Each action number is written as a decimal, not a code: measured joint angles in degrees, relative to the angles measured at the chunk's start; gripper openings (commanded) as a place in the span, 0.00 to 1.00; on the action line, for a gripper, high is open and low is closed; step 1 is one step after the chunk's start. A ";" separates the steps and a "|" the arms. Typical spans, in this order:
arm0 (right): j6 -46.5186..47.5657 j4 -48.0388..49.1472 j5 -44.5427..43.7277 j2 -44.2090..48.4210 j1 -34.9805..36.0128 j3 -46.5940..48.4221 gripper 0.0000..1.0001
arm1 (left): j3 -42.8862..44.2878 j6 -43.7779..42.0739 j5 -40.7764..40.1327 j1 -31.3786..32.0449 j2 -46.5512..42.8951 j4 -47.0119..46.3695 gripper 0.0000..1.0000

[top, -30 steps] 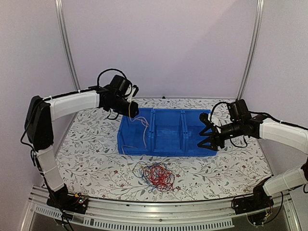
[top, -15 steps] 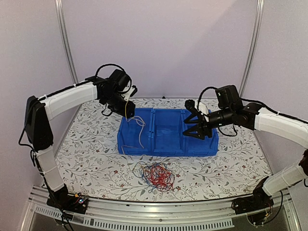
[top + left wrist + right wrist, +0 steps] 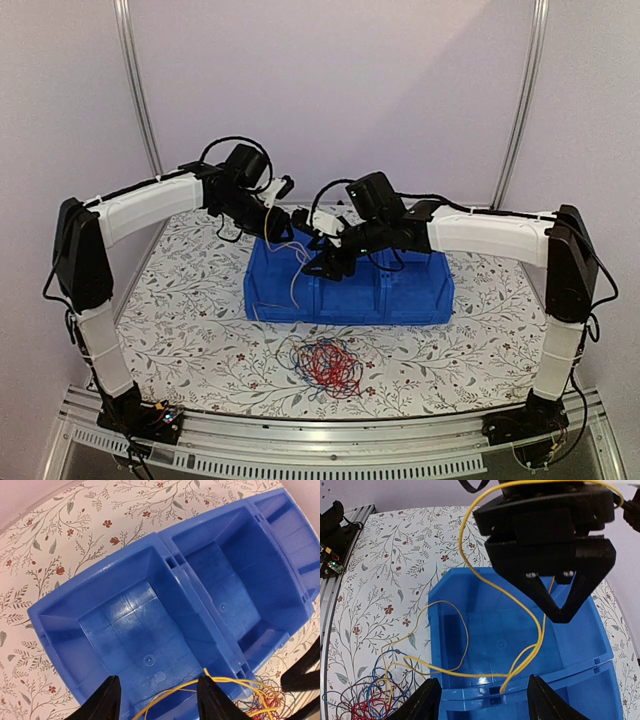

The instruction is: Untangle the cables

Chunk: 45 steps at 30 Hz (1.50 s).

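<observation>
A tangle of red, dark blue and yellow cables (image 3: 325,365) lies on the table in front of the blue bin (image 3: 420,300). One yellow cable (image 3: 295,272) runs from the tangle up over the bin's left compartment to my left gripper (image 3: 272,222). In the left wrist view that gripper (image 3: 160,700) has its jaws wide apart, and the yellow cable (image 3: 235,681) rests against its right finger. My right gripper (image 3: 318,256) hovers just right of it, over the bin. It is open (image 3: 485,702), with the yellow cable's loop (image 3: 470,670) hanging between and above its fingers.
The bin has three compartments. The left one (image 3: 145,630) holds only the yellow cable's loops. The left gripper's body (image 3: 550,535) hangs close in front of the right wrist camera. Flowered tablecloth (image 3: 190,310) surrounds the bin.
My right arm has swung left from beside the bin's right end to over its left part, close to the left gripper. The left gripper has stayed over the left compartment with the yellow cable.
</observation>
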State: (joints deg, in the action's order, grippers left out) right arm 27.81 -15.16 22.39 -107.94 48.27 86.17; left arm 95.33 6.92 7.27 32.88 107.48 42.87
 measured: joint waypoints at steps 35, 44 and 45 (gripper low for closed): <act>-0.04 4.90 -22.67 -15.30 11.74 18.84 0.59 | -12.00 9.25 11.58 -6.32 -6.01 -13.09 0.49; -2.36 3.13 -23.45 -16.96 12.63 22.43 0.62 | -12.02 9.66 11.78 -6.82 -6.58 -13.88 0.49; -2.49 2.91 -23.47 -16.96 12.70 22.69 0.62 | -12.02 9.68 11.82 -6.86 -6.69 -13.97 0.49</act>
State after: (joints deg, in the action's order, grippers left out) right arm 25.32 -12.25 -1.08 -124.90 60.97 108.86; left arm 83.31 16.60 19.09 26.02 100.79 28.91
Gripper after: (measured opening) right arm 0.622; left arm 0.486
